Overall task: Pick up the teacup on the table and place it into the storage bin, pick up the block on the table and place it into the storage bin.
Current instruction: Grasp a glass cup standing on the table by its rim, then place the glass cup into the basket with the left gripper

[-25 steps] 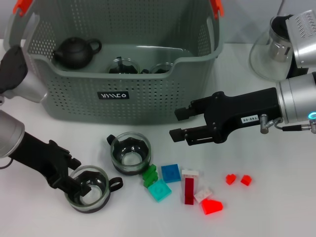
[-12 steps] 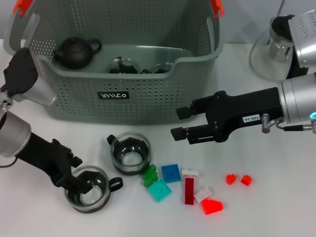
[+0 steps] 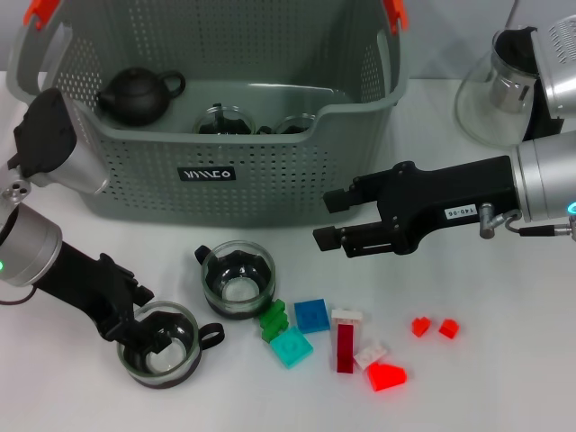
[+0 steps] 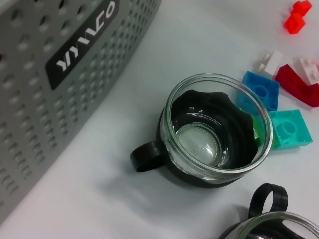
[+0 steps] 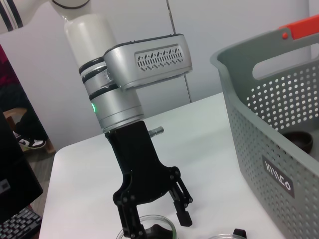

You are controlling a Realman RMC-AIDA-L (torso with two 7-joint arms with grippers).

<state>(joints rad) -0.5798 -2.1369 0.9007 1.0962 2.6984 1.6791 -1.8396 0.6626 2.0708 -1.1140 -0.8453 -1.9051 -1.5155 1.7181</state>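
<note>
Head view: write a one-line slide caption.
Left pincer straddles a teacup rim while the open right pincer hovers between the storage bin and scattered blocks.

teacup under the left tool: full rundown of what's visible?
The teacup is clear glass in a black scalloped sleeve with a black loop handle pointing toward the blocks. It stands upright and empty on the white table, nearest the front edge, apart from the second teacup. The left tool is open, one finger inside the rim and one outside.
</note>
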